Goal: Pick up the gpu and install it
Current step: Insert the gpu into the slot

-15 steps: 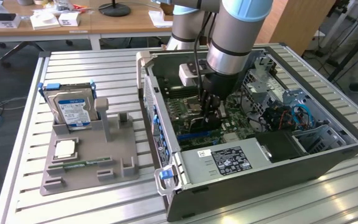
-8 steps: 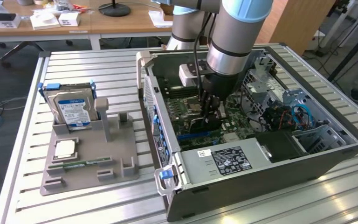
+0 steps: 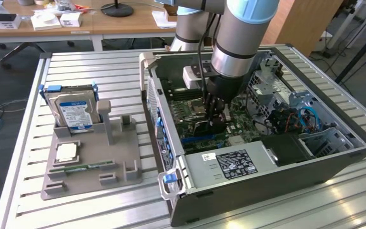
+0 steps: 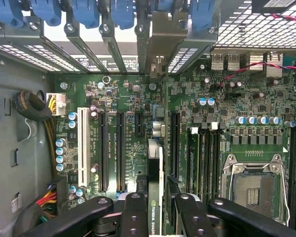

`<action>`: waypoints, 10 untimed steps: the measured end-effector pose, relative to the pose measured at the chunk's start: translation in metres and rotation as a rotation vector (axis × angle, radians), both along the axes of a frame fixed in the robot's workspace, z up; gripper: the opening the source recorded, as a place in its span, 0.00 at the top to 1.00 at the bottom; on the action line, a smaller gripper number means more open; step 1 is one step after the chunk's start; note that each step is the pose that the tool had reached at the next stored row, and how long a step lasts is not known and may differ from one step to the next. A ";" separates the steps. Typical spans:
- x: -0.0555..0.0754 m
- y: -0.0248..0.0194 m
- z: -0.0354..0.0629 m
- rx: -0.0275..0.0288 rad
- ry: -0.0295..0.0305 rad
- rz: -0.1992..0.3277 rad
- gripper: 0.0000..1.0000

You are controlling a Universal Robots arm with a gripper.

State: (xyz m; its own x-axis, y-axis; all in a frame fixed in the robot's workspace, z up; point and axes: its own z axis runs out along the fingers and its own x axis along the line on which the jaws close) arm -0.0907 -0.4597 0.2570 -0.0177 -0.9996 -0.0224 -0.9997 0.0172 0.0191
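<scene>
The silver robot arm with pale blue caps is reaching straight down into the open grey PC tower case, which lies on its side on the slatted aluminium counter. Its black fingers are clamped on a thin flat black card, held edge-down just over the green motherboard. Over on the exterior view's left there's a grey plastic holder tray with a blue-labelled silver hard drive standing upright, plus a square silver processor chip and a slim green memory stick lying flat.
</scene>
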 end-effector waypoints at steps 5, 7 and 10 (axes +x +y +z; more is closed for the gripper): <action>0.000 0.0000 -0.0012 0.0001 -0.0001 0.000 0.74; 0.000 0.0000 -0.0012 0.0000 0.0000 0.000 0.74; 0.000 0.0001 -0.0021 0.0004 -0.0003 0.000 0.74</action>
